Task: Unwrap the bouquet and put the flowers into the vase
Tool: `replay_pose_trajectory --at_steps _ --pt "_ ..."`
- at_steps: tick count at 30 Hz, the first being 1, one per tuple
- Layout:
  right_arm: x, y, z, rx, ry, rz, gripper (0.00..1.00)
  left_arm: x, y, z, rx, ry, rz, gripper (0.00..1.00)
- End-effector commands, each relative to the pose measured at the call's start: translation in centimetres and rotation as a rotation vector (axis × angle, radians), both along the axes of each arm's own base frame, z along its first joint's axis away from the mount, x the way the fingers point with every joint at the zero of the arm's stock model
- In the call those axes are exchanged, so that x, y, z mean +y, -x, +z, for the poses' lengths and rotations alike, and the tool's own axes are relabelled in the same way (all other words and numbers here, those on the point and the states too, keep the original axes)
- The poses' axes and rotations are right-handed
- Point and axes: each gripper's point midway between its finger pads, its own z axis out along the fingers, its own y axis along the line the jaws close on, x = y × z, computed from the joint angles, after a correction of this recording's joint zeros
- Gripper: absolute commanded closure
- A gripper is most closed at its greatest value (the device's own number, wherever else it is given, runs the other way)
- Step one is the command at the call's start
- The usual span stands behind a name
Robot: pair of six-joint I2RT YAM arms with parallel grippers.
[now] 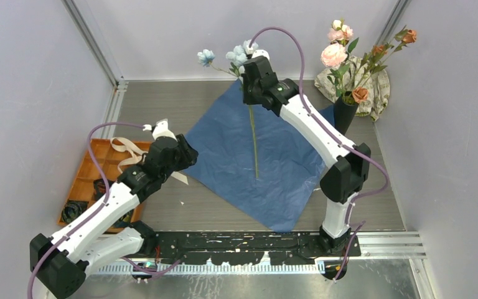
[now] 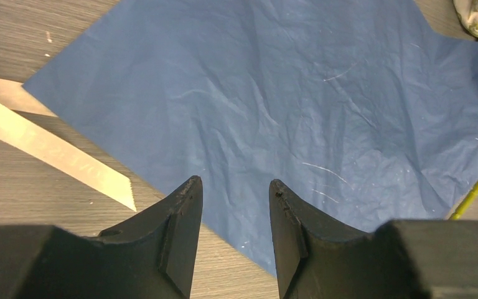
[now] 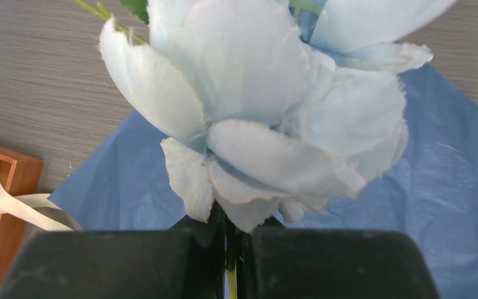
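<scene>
Here are the pale blue flowers [image 1: 239,55], lifted at the far side of the blue paper [image 1: 274,168]. Their thin green stem [image 1: 253,137] trails back over the middle of the sheet, and whether its tip touches the paper is hard to say. The right gripper [image 1: 247,73] is clamped on that stem just below the heads. From its wrist, one big bloom [image 3: 267,112] fills the view and the stem disappears between the closed fingers.

This looks like a light load. The petals seem to be soft fabric that would crush, and the stem looks thin, springy and likely to pivot in a pinch. The stem, close under the heads, is the place to hold it, never the petals. The long tail will probably sway, so it has to go in first.

The vase [image 1: 344,115] stands at the right rear, touching the paper's right corner. It already holds pink and rust-orange flowers [image 1: 334,55], with a beige patterned cloth [image 1: 379,87] behind it. Its mouth is narrow and crowded, and a vase that tall might tip if nudged.

On the other side, the left gripper [image 2: 233,184] hovers over the paper's left corner with its jaws parted and nothing between them. A cream ribbon [image 2: 56,149] lies on the table [image 1: 162,99] just beside it, trailing toward the wooden tray [image 1: 90,168].
</scene>
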Motion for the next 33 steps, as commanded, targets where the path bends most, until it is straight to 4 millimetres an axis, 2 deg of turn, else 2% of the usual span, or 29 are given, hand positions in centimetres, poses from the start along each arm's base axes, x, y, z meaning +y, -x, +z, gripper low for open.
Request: replay_pose_trajectory --at_steps 1,7,10,12,16,19,24,28,33 --pt "-2.9 1.6 9.0 -0.234 -0.016 -0.022 0.99 -2.0 -0.9 1.1 -0.043 0.074 -0.064 0.55" --pt "-11.5 4.7 17.8 -0.547 0.110 -0.217 0.99 -3.1 -1.2 0.2 -0.009 0.081 -0.096 0.56" --pt "-16.2 7.4 22.0 -0.696 0.169 -0.343 0.99 -3.4 -1.3 -0.2 0.008 0.079 -0.099 0.56" --pt "-18.3 9.2 24.2 -0.773 0.171 -0.399 0.99 -3.6 -1.4 -0.4 0.015 0.080 -0.105 0.56" --pt "-21.0 12.6 27.8 -0.955 0.089 -0.458 0.99 -3.8 -1.5 -0.8 0.023 0.081 -0.106 0.57" --pt "-22.6 14.6 29.1 -1.021 0.064 -0.493 0.99 -4.1 -1.6 -1.1 0.031 0.083 -0.113 0.57" --pt "-24.2 15.8 30.3 -1.077 0.077 -0.556 0.99 -5.1 -2.0 -1.5 0.046 0.103 -0.138 0.58" --pt "-24.2 14.9 31.2 -1.093 0.126 -0.593 0.99 -6.0 -2.1 -1.7 0.057 0.121 -0.175 0.58" --pt "-25.0 11.5 31.9 -1.042 0.223 -0.655 0.99 -6.5 -1.9 -1.8 0.058 0.127 -0.207 0.58"
